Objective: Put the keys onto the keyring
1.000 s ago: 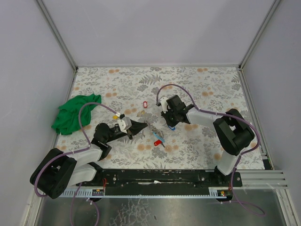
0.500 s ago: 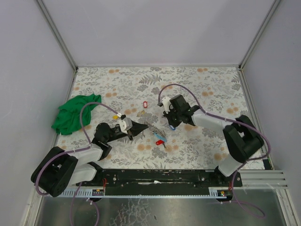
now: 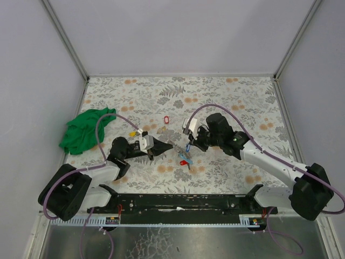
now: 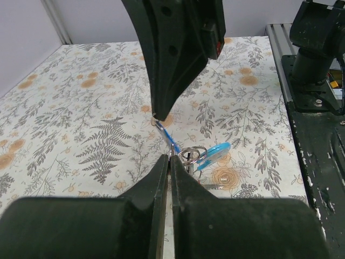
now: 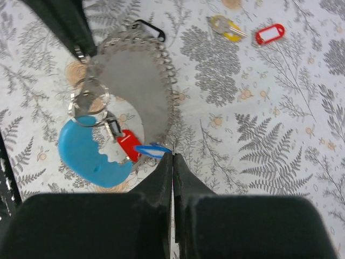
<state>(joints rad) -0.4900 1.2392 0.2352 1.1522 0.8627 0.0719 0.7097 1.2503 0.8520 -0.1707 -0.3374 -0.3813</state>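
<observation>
Left jaws: closed, tips meeting on the wire of the keyring (image 5: 89, 100).
Right jaws: closed, pinching one end of the blue-tagged key (image 5: 151, 150).
Keys, location: bunched between the two sets of jaws, near the front-centre of the worktop (image 3: 242, 97). Lifted clear of the worktop.
Top view only: both arms reaching inward with tips close together. Bunch seen as a small red-and-blue speck, with no detail of the ring.
Left wrist view only: right jaws coming down from above, blue-tagged key slanting from their tip toward the keyring. Broad light-blue fob (image 4: 213, 152) just beside the ring.
Right wrist view only: left jaws entering at the upper left corner. Red tag (image 5: 129, 143) lying between the fob and the blue-tagged key. Beaded chain (image 5: 164, 75) curving beside the ring.
Surroundings: loose red tag (image 5: 269, 33) and yellow-headed key (image 5: 226, 26) farther back, well apart from the bunch. Black clip (image 5: 148, 27) near the chain. Green cloth (image 3: 83, 129) at the left edge.
Obstructions: own fingers filling the lower part of each wrist view and hiding the worktop beneath.
</observation>
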